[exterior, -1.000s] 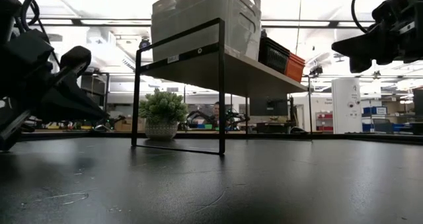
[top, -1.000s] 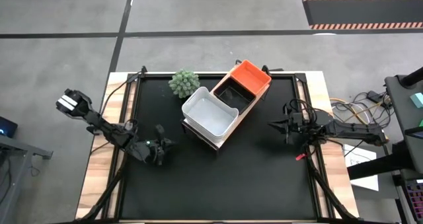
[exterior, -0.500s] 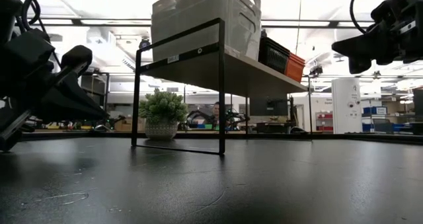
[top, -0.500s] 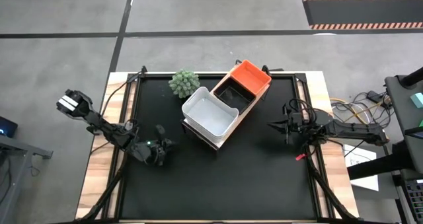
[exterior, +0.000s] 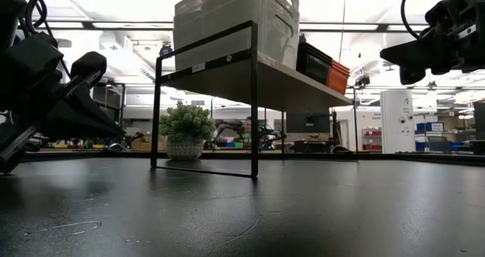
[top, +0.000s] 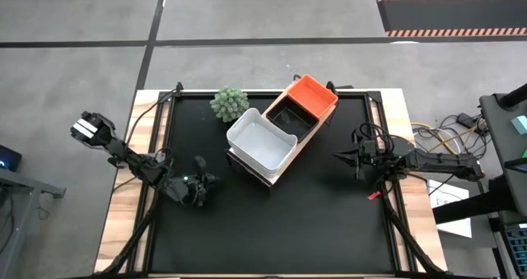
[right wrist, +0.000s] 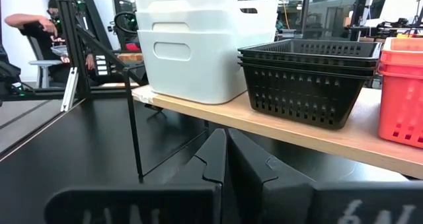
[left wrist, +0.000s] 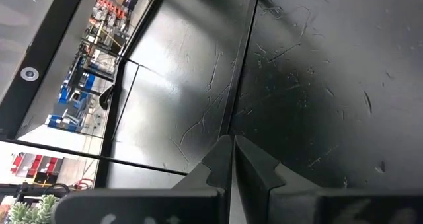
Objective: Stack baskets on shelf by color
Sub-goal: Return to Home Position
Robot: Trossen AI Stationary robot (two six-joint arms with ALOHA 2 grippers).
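Observation:
Three stacks of baskets stand in a row on the shelf (top: 265, 174): white (top: 262, 139), black (top: 291, 117) and orange-red (top: 311, 95). In the right wrist view the white stack (right wrist: 198, 42), the black stack (right wrist: 307, 78) and the orange-red one (right wrist: 400, 88) rest by their bases on the light-wood board (right wrist: 291, 133). My left gripper (top: 200, 162) is shut and low over the table, left of the shelf; its fingers (left wrist: 232, 159) touch nothing. My right gripper (top: 336, 155) is shut and hovers right of the shelf, pointing at it.
A small green potted plant (top: 229, 103) stands on the table at the shelf's far left end, also seen under the shelf (exterior: 186, 130). The black tabletop (top: 280, 230) spreads on the near side. A person (right wrist: 33, 22) sits in the room beyond the table.

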